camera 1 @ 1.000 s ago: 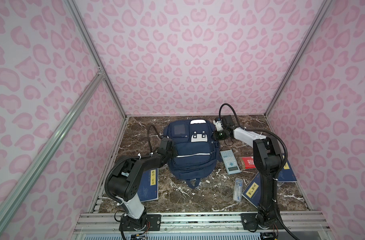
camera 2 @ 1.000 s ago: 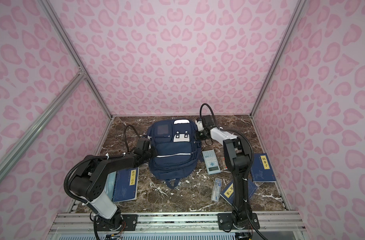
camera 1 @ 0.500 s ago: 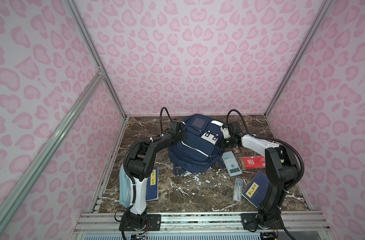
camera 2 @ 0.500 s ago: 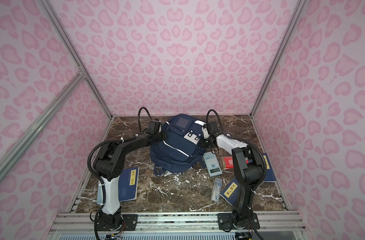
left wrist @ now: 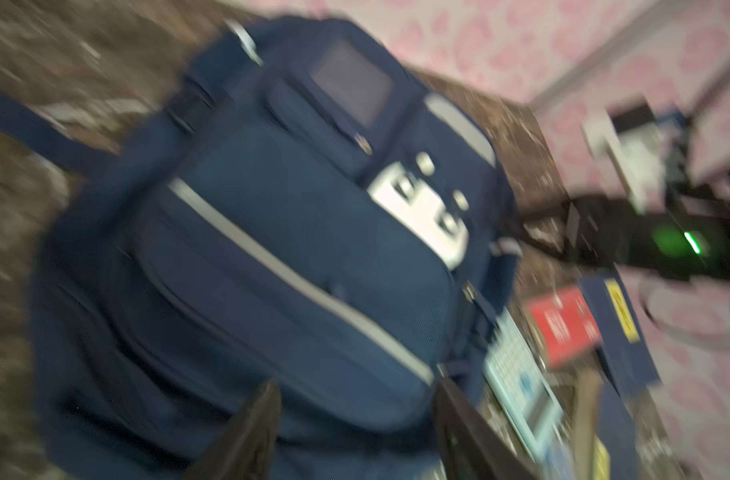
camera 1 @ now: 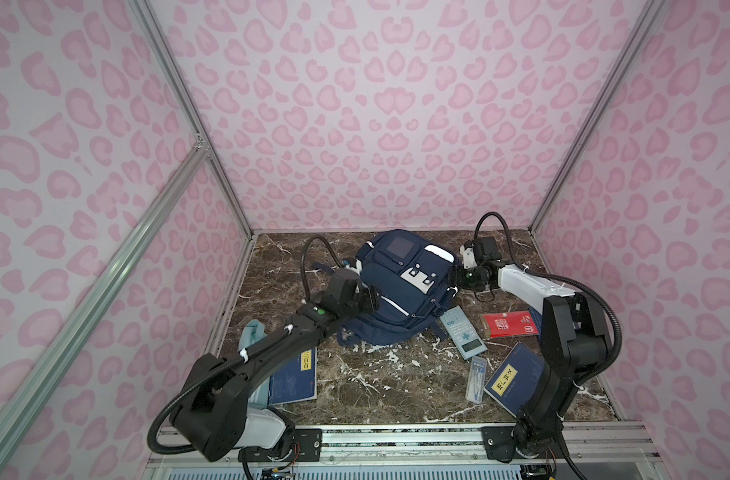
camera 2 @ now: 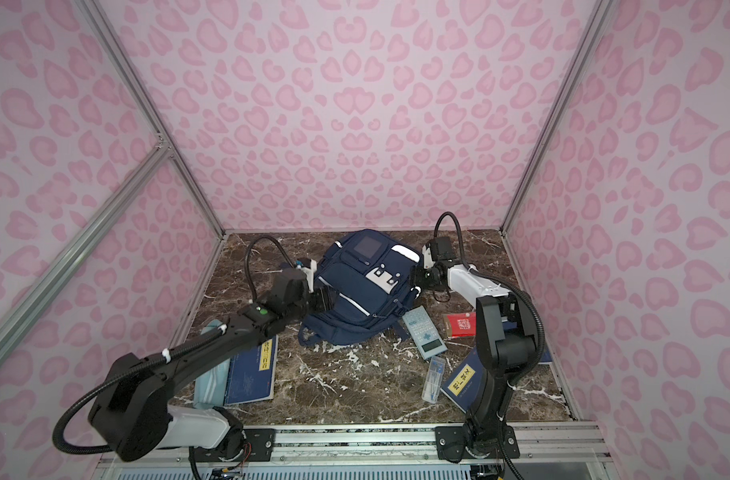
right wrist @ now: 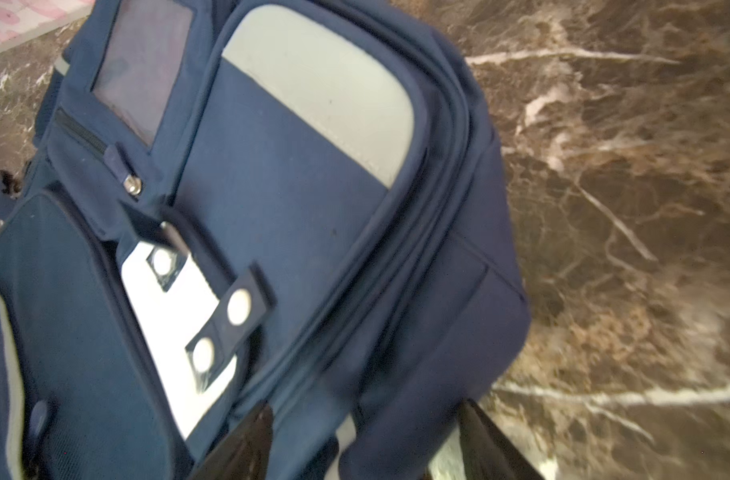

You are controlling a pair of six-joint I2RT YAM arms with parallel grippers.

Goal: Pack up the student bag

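Left fingers point(left wrist: 247, 436), right fingers point(right wrist: 238, 446) — parted on 2 sides of student bag point(camera 1: 396, 291)

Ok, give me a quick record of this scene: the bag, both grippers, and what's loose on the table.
bag: student bag lying front up on the marble table, no compartment visibly open
left gripper: open, at the bag's left side
right gripper: open, at the bag's right side
loose, right of bag: calculator, red booklet, clear case, right book
loose, left of bag: left book, light blue pouch
packed: nothing visibly inside
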